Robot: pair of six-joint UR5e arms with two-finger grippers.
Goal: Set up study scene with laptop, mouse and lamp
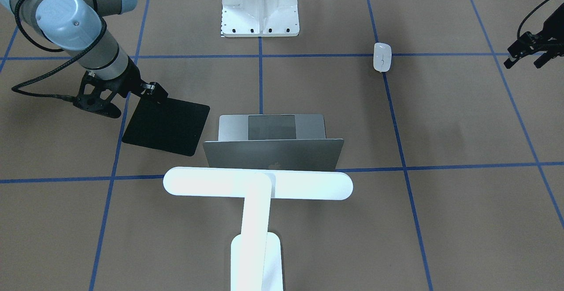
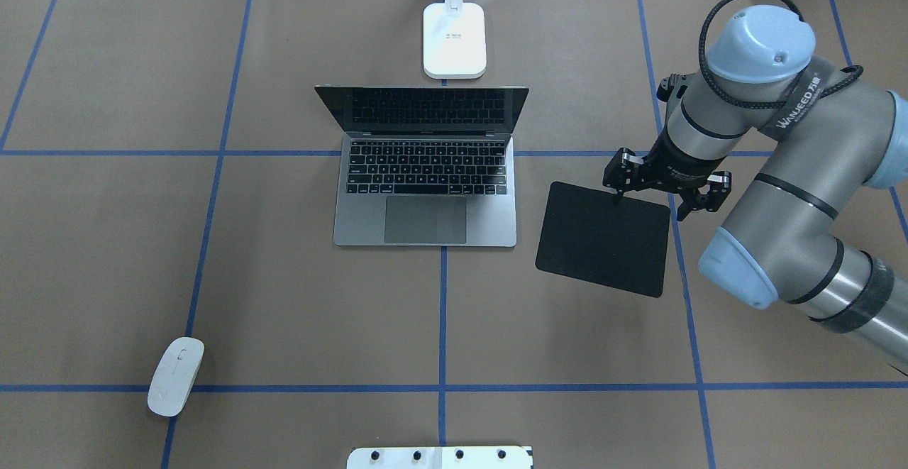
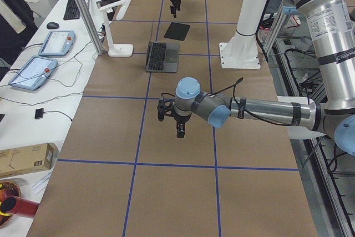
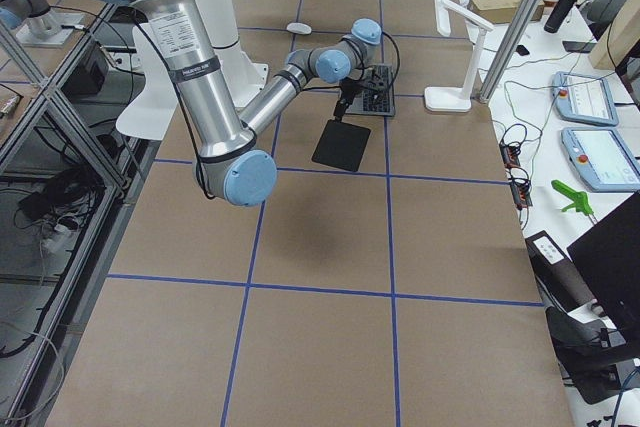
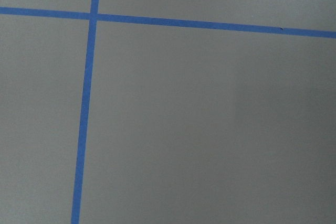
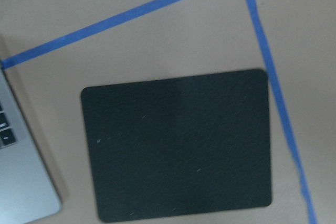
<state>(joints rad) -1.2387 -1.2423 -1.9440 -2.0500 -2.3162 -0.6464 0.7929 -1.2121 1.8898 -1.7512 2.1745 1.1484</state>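
Laptop [image 2: 425, 196] is open in the middle of the table [image 2: 106, 263], keyboard and trackpad turned toward the robot and the screen tipped back. Straight behind the screen stands the lamp [image 2: 455, 40], its base on the centre tape line and close to the lid. From the front camera its long white bar runs across in front of the grey lid with the logo.

To the laptop's right lies a black mat [image 2: 603, 238], flat, a little skewed, near the laptop but not touching it. The right gripper [image 2: 649, 208] hangs over the mat's far right corner with its fingers spread wide and nothing between them. One tip is above the mat and the other is out past its edge. The right wrist camera looks straight down on the whole mat, with a sliver of laptop at the side.

The mouse [image 2: 176, 376] is off on the robot's left, near the robot's edge, sitting on a blue tape line, well apart from the laptop. The left gripper [image 1: 526, 60] hovers further left, clear of the mouse, prongs apart and empty. Its wrist camera shows only bare table and tape.

The white bracket [image 2: 440, 457] sits at the robot's edge, on the centre line.
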